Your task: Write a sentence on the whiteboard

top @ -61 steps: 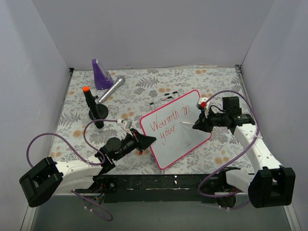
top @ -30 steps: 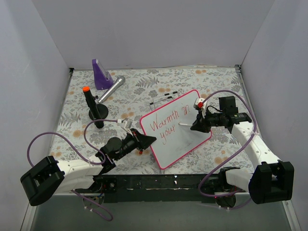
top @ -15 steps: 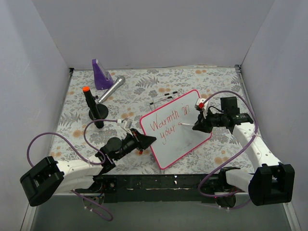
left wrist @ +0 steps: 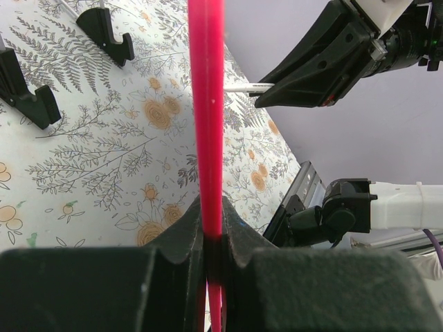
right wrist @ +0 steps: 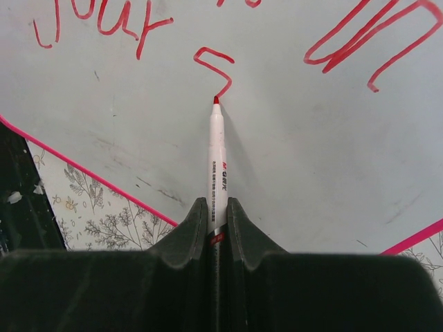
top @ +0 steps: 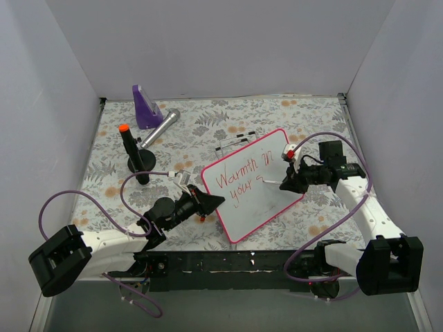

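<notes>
The whiteboard (top: 257, 200), white with a pink frame, stands tilted mid-table. My left gripper (top: 220, 200) is shut on its left frame edge, seen as a pink bar (left wrist: 207, 104) between the jaws (left wrist: 208, 207). The sentence (top: 239, 174) in red reads "Warmth in" over "your", followed by a half-drawn "s" (right wrist: 213, 69). My right gripper (top: 284, 184) is shut on a white marker (right wrist: 218, 166). The marker's red tip touches the board at the lower end of that stroke. The right gripper also shows in the left wrist view (left wrist: 325, 62).
A purple wedge-shaped object (top: 145, 107), a silver cylinder (top: 160, 128) and a black stand holding an orange-capped pen (top: 131, 152) sit at the back left. Black clip feet (left wrist: 104, 31) lie behind the board. Purple cables loop beside both arms.
The right gripper has shifted the marker tip slightly on the second line. A small red stroke now shows after "your". The left arm and the board have not moved.
</notes>
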